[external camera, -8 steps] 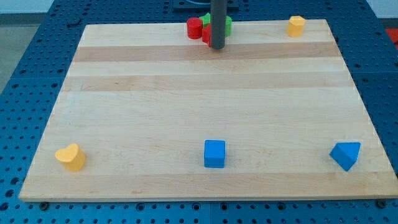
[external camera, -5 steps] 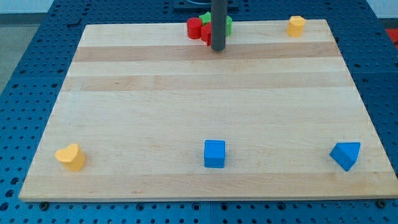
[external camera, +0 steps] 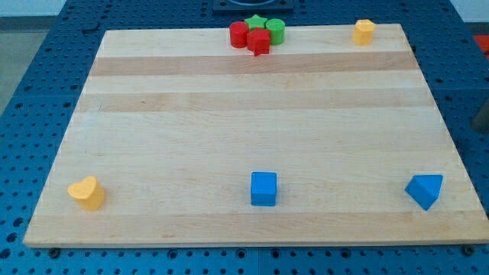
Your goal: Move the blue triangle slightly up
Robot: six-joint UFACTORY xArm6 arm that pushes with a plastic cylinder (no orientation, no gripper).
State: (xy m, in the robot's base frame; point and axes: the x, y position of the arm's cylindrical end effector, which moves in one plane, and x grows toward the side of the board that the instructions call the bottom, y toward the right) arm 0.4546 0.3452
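The blue triangle (external camera: 425,190) lies near the board's bottom right corner. A blue cube (external camera: 263,188) sits at the bottom middle. My tip does not show clearly. Only a dark blurred shape (external camera: 483,114) appears at the view's right edge, off the board and well above the blue triangle. I cannot tell whether it is the rod.
A cluster of a red cylinder (external camera: 239,34), a red star (external camera: 259,42), a green star (external camera: 257,24) and a green cylinder (external camera: 276,30) sits at the top middle. A yellow block (external camera: 364,31) is at the top right. A yellow heart (external camera: 86,192) is at the bottom left.
The rod that stood over the red and green cluster at the top middle has left that spot. A dark blur now shows at the right edge. No block has moved.
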